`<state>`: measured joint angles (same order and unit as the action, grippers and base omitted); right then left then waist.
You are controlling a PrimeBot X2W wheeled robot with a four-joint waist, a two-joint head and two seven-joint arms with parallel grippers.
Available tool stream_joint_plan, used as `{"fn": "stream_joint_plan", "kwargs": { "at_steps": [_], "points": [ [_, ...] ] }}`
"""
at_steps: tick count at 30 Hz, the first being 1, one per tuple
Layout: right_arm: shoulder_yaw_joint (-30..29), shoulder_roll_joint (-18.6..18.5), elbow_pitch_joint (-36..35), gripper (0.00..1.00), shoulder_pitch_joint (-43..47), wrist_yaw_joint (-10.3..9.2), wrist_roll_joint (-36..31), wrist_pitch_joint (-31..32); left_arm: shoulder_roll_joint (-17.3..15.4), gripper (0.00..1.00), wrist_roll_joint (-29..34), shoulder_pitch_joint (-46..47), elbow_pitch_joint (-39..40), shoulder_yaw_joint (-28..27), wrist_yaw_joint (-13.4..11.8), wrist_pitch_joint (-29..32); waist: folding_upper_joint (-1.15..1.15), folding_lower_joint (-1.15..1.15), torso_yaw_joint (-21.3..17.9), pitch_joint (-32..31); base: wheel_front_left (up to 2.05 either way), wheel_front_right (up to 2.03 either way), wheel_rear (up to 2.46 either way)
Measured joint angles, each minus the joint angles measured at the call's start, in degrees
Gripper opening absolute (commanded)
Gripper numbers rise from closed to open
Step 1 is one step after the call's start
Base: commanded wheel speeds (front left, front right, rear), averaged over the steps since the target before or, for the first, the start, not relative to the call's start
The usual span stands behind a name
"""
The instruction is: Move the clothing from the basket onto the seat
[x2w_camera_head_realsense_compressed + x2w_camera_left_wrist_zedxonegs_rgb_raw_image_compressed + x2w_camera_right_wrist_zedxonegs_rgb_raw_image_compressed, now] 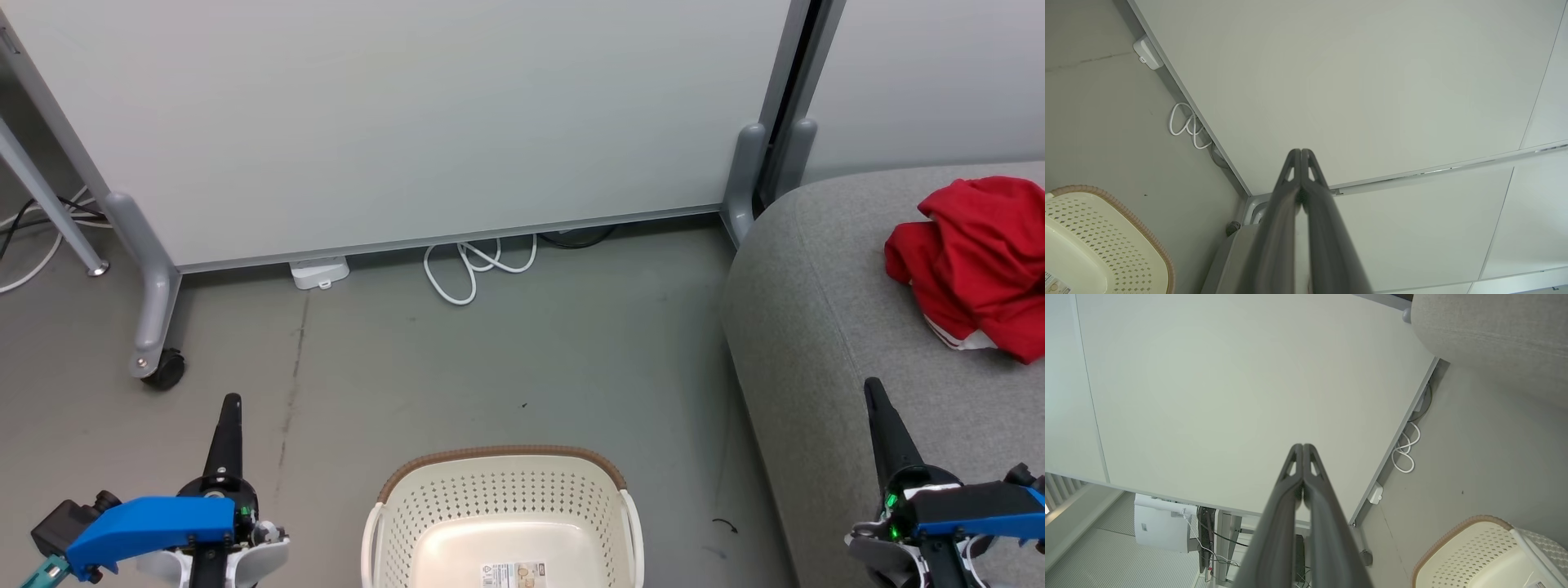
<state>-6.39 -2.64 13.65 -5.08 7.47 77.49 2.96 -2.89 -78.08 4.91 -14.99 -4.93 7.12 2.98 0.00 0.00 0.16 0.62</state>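
The red clothing [976, 265] lies bunched on the grey seat [824, 327] at the right, a strip of white showing at its lower edge. The cream basket [502, 514] with a brown rim stands on the floor at the bottom centre, holding just a paper label [514, 574] on its floor. It also appears in the left wrist view [1098, 241] and the right wrist view [1478, 555]. My left gripper [231, 402] is shut and empty, left of the basket. My right gripper [872, 385] is shut and empty over the seat's front. Both wrist views show fingertips pressed together [1300, 152] [1302, 446].
A pale partition panel [408, 114] on castored grey feet [155, 327] stands behind the basket. A white cable loop [473, 265] and a small white box [320, 272] lie at its base. Grey floor [522, 359] stretches between panel and basket.
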Motion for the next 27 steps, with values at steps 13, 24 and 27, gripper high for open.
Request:
{"fn": "stream_joint_plan", "kwargs": {
  "at_steps": [13,24,27],
  "points": [
    [-0.05,-0.02,0.13,0.0,-0.29,0.0,6.15,1.49,0.0,0.0,-5.9,0.31,0.32,-0.63,0.08,1.49,0.0,0.0,-0.06,-0.17,0.0,0.0,0.0],
    [-0.09,-0.04,0.24,0.0,-0.6,0.0,10.92,2.59,0.0,0.0,-10.49,0.79,0.6,-1.2,0.08,2.58,0.0,0.0,-0.12,-0.32,0.0,0.0,0.0],
    [-0.11,-0.04,0.26,0.0,-0.64,0.0,12.09,3.05,0.0,0.0,-11.74,0.81,0.65,-1.35,0.09,2.99,0.0,0.0,-0.13,-0.36,0.0,0.0,0.0]
  ]
}}
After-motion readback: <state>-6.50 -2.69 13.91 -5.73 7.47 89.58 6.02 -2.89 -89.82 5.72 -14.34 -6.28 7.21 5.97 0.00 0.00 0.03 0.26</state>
